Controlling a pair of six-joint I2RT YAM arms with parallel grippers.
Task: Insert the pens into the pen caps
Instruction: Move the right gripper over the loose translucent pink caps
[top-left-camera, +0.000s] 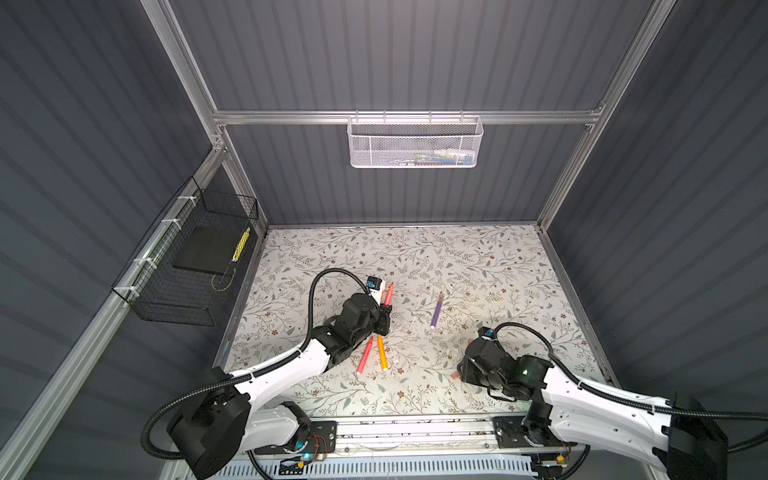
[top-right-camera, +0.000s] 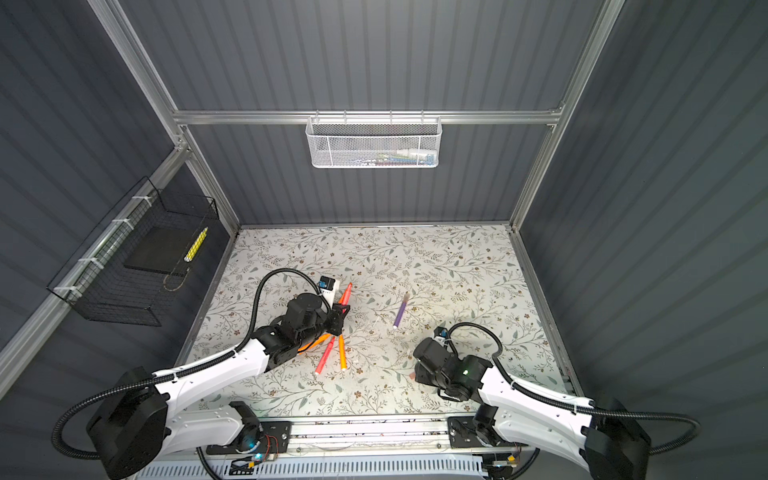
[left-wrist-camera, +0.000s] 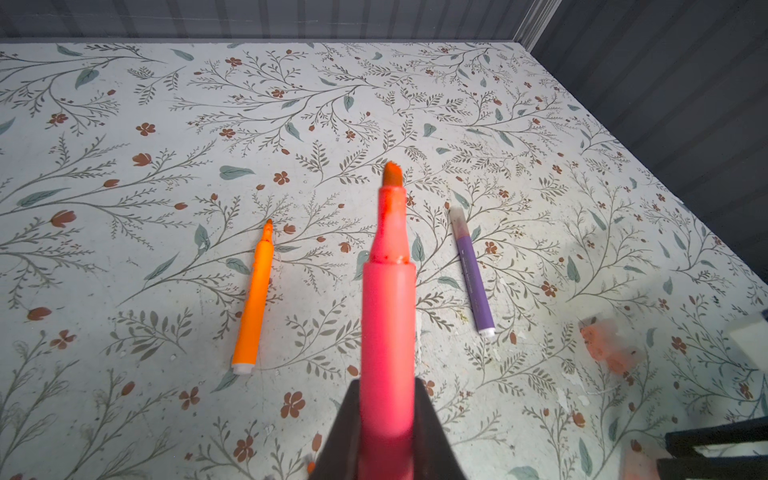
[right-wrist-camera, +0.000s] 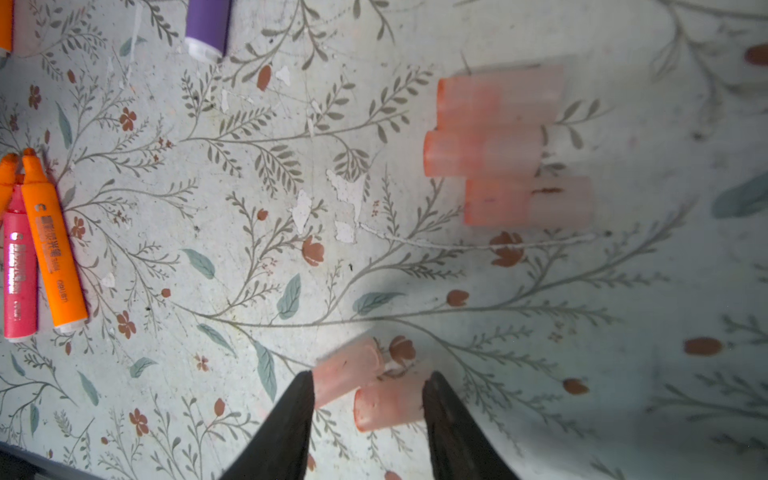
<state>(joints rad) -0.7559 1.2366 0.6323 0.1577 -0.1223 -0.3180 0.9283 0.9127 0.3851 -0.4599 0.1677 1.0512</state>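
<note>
My left gripper (left-wrist-camera: 388, 386) is shut on a red-pink pen (left-wrist-camera: 388, 291) whose bare tip points away from it, held above the floral table; in a top view it is left of centre (top-left-camera: 384, 318). On the table lie an orange pen (left-wrist-camera: 253, 299) and a purple pen (top-left-camera: 436, 314) with a cap on its far end. Nearer the front lie a red-pink pen (top-left-camera: 365, 355) and an orange pen (top-left-camera: 382, 352). My right gripper (right-wrist-camera: 370, 376) is low over the table, its fingers apart with two pen caps (right-wrist-camera: 347, 368) between them. Three more pen caps (right-wrist-camera: 498, 145) lie side by side beyond.
A white mesh basket (top-left-camera: 414, 143) hangs on the back rail and a black wire basket (top-left-camera: 187, 257) on the left wall. Grey panelled walls and aluminium posts enclose the floral table (top-left-camera: 478, 266). A third orange pen (top-right-camera: 313, 343) lies partly under the left arm.
</note>
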